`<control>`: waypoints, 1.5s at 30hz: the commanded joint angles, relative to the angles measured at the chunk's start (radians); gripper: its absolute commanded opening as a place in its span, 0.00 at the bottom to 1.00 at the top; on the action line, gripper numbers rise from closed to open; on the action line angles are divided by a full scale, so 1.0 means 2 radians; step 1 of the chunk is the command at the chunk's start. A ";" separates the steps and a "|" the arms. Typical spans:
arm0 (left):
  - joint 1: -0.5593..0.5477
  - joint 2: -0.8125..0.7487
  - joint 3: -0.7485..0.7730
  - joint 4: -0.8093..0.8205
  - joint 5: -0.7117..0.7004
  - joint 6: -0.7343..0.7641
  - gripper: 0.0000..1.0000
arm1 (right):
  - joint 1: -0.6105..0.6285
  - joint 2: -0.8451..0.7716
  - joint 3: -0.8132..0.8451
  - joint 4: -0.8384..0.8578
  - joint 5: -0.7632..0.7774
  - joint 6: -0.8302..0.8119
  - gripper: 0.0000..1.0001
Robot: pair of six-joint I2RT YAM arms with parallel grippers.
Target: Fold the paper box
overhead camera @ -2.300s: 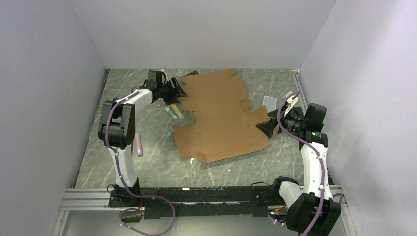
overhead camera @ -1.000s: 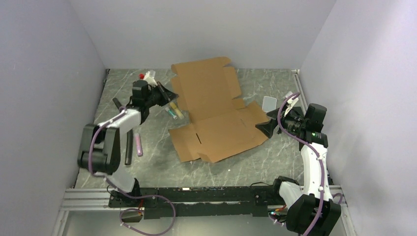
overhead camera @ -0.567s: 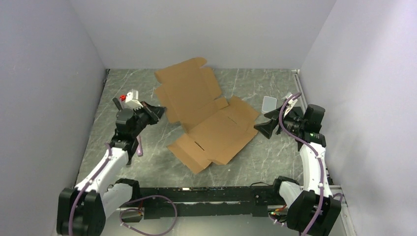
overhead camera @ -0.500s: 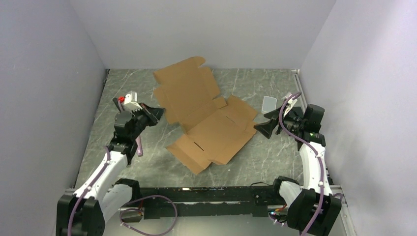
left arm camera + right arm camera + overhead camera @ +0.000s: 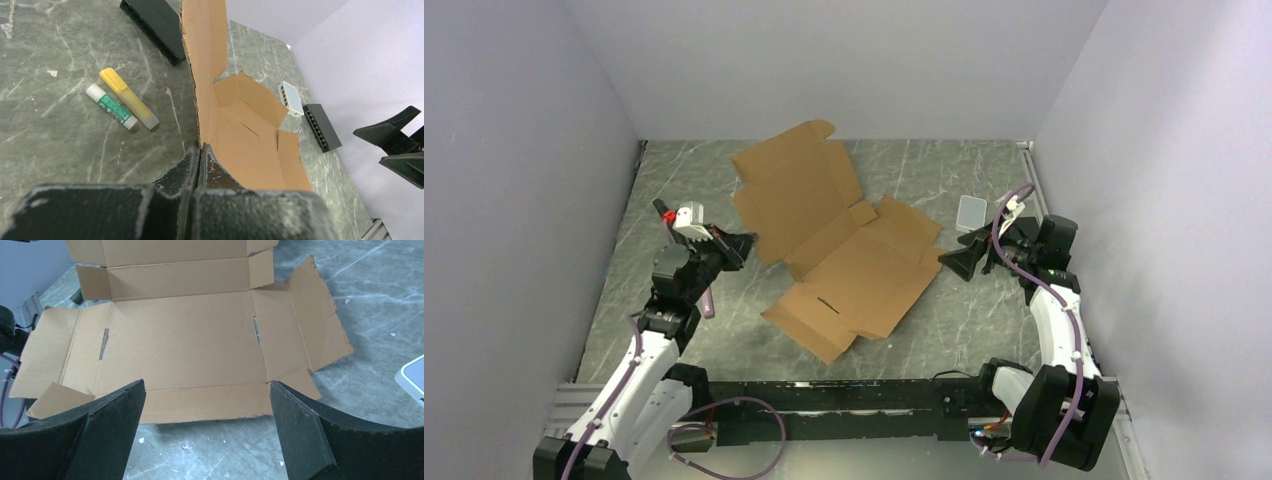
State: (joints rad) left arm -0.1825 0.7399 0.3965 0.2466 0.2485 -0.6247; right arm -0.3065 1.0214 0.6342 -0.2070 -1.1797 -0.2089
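The paper box (image 5: 854, 265) is an unfolded brown cardboard sheet lying in the middle of the table, with its far lid panel (image 5: 789, 195) tilted up. My left gripper (image 5: 742, 246) is shut on that panel's left edge. In the left wrist view the shut gripper (image 5: 200, 150) pinches the cardboard edge (image 5: 202, 75), which rises straight ahead. My right gripper (image 5: 952, 262) stands open just off the box's right edge, touching nothing. Seen from the right wrist, this gripper (image 5: 207, 385) faces the box's flat base panel (image 5: 180, 340) with bare table between its fingers.
A yellow glue stick (image 5: 127, 100) and a white-green one (image 5: 110, 106) lie left of the box. A black slab (image 5: 155, 25) lies behind it. A small white network switch and a dark port block (image 5: 322, 127) sit at the right. A purple pen (image 5: 708, 298) lies near my left arm.
My left arm has drawn back towards the near left with the lid edge, raising the panel and dragging and turning the box leftward. The right gripper has barely moved.
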 commanded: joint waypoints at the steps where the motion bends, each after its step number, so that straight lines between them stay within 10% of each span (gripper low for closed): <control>1: -0.008 -0.015 0.008 0.002 -0.001 0.023 0.00 | 0.002 0.004 -0.006 0.053 0.001 0.023 1.00; 16: -0.028 -0.024 0.009 0.019 0.024 0.053 0.00 | 0.001 0.030 -0.024 0.116 0.060 0.075 1.00; 29: -0.040 -0.018 0.018 0.043 0.019 0.061 0.00 | 0.009 0.118 -0.119 0.288 0.128 0.322 0.99; 45: -0.063 -0.011 0.028 0.044 -0.011 0.053 0.00 | 0.081 0.187 -0.125 0.255 0.207 0.440 1.00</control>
State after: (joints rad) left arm -0.2935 0.7197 0.4046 0.2836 0.2501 -0.5171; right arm -0.1577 1.4006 0.3912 0.2840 -0.8219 0.5758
